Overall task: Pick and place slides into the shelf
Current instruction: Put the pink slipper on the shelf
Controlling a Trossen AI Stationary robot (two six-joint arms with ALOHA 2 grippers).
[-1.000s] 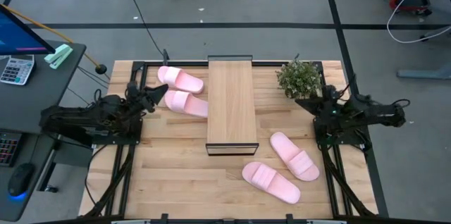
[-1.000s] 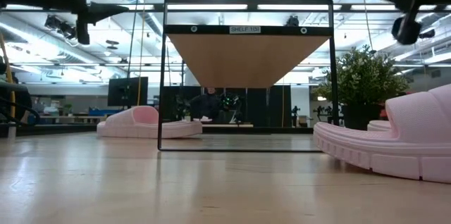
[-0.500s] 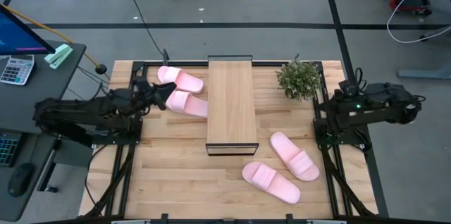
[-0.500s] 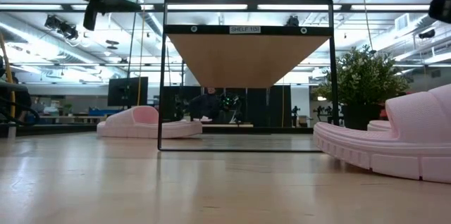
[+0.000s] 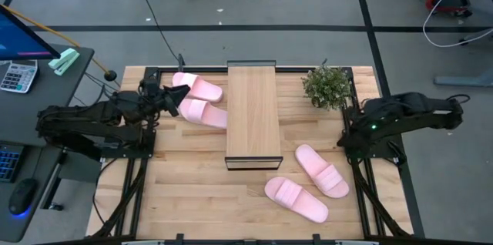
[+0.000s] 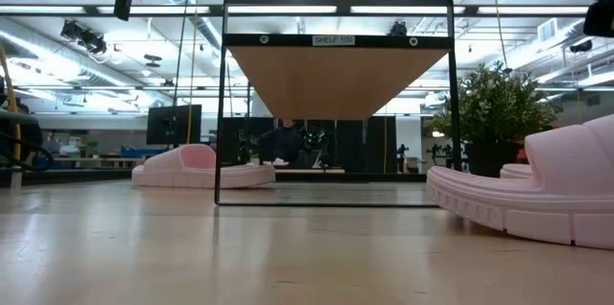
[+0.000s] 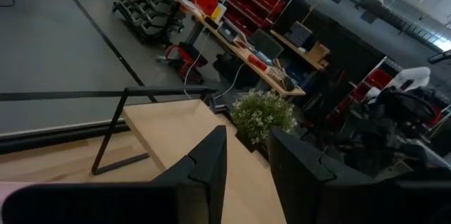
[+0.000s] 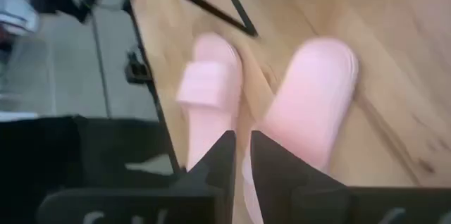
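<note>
Left arm: the left end effector (image 5: 171, 103) has been advanced from the table's left edge until it is just beside the nearer of the two left slides (image 5: 202, 112); fingers narrowly parted, nothing held.
Right arm: the right end effector (image 8: 242, 155) has been lowered toward the right pair, over the right edge; fingers nearly closed, empty.
Meaning: a first pick is judged imminent.
Slides: pale pink, wide-strapped; the right pair (image 5: 322, 169) is lying near the shelf's front end.
Shelf: the shelf (image 5: 253, 114) is standing mid-table, with no slide on it.

Shelf (image 5: 253, 114) runs down the table's (image 5: 192, 183) middle, splitting my workspace. Left of it, two slides (image 5: 199, 100) crowd against its far end; bare boards nearer me. Right side: potted plant (image 5: 326, 85) blocks the far corner, two more slides (image 5: 310, 182) lie near the shelf's near end. The shelf top is clear along its length.
</note>
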